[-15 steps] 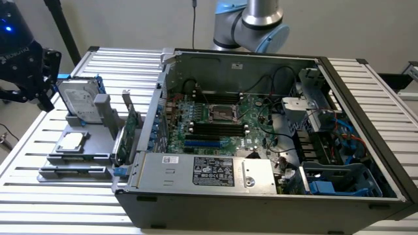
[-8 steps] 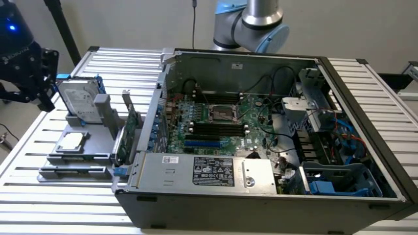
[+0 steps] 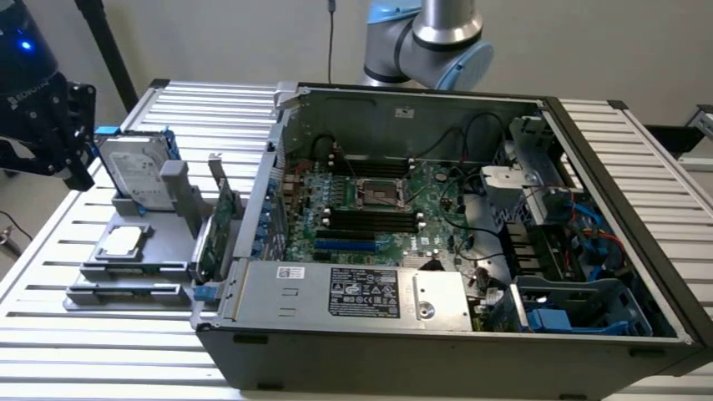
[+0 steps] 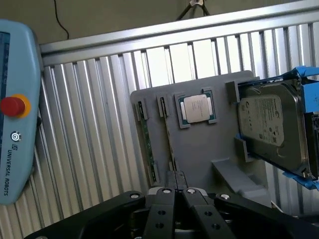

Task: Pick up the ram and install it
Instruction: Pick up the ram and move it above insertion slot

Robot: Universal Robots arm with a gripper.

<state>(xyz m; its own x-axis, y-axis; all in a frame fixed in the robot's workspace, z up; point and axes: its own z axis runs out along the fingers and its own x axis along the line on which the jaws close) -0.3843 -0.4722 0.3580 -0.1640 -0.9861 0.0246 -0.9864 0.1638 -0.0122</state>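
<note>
Two thin green ram sticks point(image 4: 147, 144) point(image 4: 169, 134) stand on edge in narrow slots of a grey holder point(image 4: 199, 149), beside a square silver processor point(image 4: 197, 108). My gripper point(image 4: 175, 175) hovers above and off to the side of the holder, clear of the sticks, its black fingers point(image 4: 160, 211) pressed together with nothing between them. In the exterior view the gripper point(image 3: 76, 174) hangs at the exterior view's far left, above the table and beside the holder point(image 3: 167, 255). The open computer case point(image 3: 446, 334) shows the motherboard's long black slots point(image 3: 368, 220).
A hard drive point(image 3: 139, 171) in a blue frame stands at the holder's back. A green expansion card point(image 3: 223, 225) stands upright between the holder and the case. A teach pendant point(image 4: 15, 114) lies on the slatted aluminium table point(image 3: 112, 368).
</note>
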